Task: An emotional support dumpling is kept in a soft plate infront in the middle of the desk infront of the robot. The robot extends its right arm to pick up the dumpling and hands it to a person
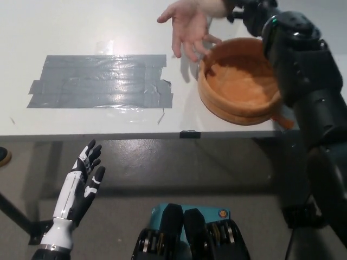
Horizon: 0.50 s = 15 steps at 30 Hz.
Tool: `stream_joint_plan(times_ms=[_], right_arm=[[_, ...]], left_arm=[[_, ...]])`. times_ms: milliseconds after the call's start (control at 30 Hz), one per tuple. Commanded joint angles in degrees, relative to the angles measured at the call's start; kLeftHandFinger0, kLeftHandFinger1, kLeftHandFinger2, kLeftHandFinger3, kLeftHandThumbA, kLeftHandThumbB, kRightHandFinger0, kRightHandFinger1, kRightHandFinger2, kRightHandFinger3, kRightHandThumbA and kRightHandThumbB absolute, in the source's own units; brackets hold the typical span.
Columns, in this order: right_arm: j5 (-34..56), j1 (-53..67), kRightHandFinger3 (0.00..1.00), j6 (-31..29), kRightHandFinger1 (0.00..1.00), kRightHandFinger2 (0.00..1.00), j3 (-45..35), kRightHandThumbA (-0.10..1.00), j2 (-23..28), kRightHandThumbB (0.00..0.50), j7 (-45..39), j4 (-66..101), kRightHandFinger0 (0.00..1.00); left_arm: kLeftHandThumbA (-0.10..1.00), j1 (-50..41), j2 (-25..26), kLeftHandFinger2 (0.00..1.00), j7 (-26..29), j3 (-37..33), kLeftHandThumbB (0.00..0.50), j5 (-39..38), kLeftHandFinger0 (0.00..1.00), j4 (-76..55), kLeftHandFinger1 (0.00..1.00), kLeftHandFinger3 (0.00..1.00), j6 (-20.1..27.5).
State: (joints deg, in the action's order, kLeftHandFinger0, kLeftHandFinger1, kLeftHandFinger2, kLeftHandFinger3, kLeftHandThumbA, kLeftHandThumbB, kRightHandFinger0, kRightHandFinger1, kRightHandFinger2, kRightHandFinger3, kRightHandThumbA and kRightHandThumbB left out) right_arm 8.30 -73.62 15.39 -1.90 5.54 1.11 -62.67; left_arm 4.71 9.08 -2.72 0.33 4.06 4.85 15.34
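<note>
Searching the head view for the dumpling turned up nothing: the soft plate [238, 86] lay empty on the desk [81, 27], its orange floor bare, so the pickup appeared already done and the dumpling itself could not be located. From the plate's 1 o'clock side the black right arm [303, 86] crossed above the far rim and ran out of the picture at the top edge; the right hand was not seen, so whether it clasped anything could not be told. At the plate's 11 o'clock a person's hand [187, 27] waited with fingers spread, close beside the black arm's upper end, which suggested the handover was at or near completion; release and withdrawal of the arm seemed to remain. The plate sat near the desk's front edge, an orange tag [286, 120] poking out at its 4 o'clock beneath the arm. Well apart at the plate's 9 o'clock, strips of grey tape [100, 81] lay flat on the surface and posed no obstruction. Open room existed above the desk between tape and plate. The white left hand [81, 187] rested below the desk edge at 7 o'clock, fingers apart, holding nothing.
</note>
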Motion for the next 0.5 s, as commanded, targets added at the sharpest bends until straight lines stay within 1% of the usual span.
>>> stream_joint_plan(times_ms=[0, 67, 100, 133, 233, 267, 300, 367, 400, 433, 467], right_arm=[[-17.93, -10.94, 0.64, -16.37, 0.34, 0.78, 14.57, -0.10, 0.46, 0.192, 9.09, -7.28, 0.00], [-18.87, -11.24, 0.62, -17.21, 0.33, 0.78, 16.67, -0.10, -0.36, 0.196, 10.17, -9.06, 0.00], [-19.04, -11.45, 0.68, -17.53, 0.37, 0.82, 17.72, -0.10, -0.83, 0.188, 10.62, -10.17, 0.00], [-18.93, -11.65, 0.75, -17.75, 0.40, 0.84, 18.52, -0.10, -1.27, 0.193, 10.75, -11.37, 0.00], [-19.77, -11.78, 0.79, -18.15, 0.44, 0.86, 21.19, -0.10, -2.04, 0.211, 12.15, -13.36, 0.01], [-19.76, -11.77, 0.73, -18.47, 0.42, 0.84, 21.72, -0.10, -2.22, 0.210, 12.57, -13.96, 0.00], [-19.66, -11.77, 0.72, -18.88, 0.42, 0.84, 22.13, -0.10, -2.27, 0.209, 12.82, -14.44, 0.00], [-19.33, -11.75, 0.66, -19.26, 0.40, 0.81, 22.42, -0.10, -2.44, 0.207, 12.85, -15.07, 0.00], [-19.29, -11.68, 0.65, -19.61, 0.39, 0.81, 22.71, -0.10, -2.63, 0.209, 12.87, -15.54, 0.00], [-19.29, -11.65, 0.66, -20.25, 0.41, 0.81, 22.86, -0.10, -2.74, 0.205, 12.92, -15.94, 0.00], [-19.47, -11.67, 0.77, -20.45, 0.44, 0.84, 23.07, -0.10, -2.77, 0.223, 12.90, -16.09, 0.03]], left_arm=[[0.82, 0.62, 0.50, 1.00, -0.71, -0.68, 0.333, 0.44, 1.00, -1.47, 1.00, 1.00, 1.21], [0.82, 0.63, 0.38, 1.00, -0.68, -0.70, 0.339, 0.37, 1.00, -1.59, 1.00, 1.00, 1.11], [0.82, 0.61, 0.31, 1.00, -0.69, -0.73, 0.340, 0.34, 1.00, -1.77, 1.00, 1.00, 0.91], [0.82, 0.61, 0.31, 1.00, -0.81, -0.77, 0.350, 0.27, 1.00, -2.13, 1.00, 1.00, 0.25], [0.83, 0.64, 0.40, 1.00, -0.79, -0.79, 0.342, 0.51, 1.00, -2.34, 1.00, 1.00, 0.21], [0.83, 0.79, 0.41, 1.00, -0.75, -0.82, 0.342, 0.63, 1.00, -2.32, 1.00, 1.00, 0.20], [0.83, 0.95, 0.41, 1.00, -0.74, -0.87, 0.342, 0.75, 1.00, -2.29, 1.00, 1.00, 0.17], [0.83, 1.17, 0.51, 1.00, -0.81, -0.95, 0.332, 0.88, 1.00, -2.12, 1.00, 1.00, 0.65], [0.83, 1.34, 0.55, 1.00, -0.91, -0.95, 0.340, 0.87, 1.00, -2.00, 1.00, 1.00, 0.80], [0.83, 1.46, 0.47, 1.00, -0.87, -0.90, 0.347, 0.91, 1.00, -1.90, 1.00, 1.00, 0.65], [0.83, 1.53, 0.43, 1.00, -0.83, -0.89, 0.348, 0.96, 1.00, -1.86, 1.00, 1.00, 0.55]])
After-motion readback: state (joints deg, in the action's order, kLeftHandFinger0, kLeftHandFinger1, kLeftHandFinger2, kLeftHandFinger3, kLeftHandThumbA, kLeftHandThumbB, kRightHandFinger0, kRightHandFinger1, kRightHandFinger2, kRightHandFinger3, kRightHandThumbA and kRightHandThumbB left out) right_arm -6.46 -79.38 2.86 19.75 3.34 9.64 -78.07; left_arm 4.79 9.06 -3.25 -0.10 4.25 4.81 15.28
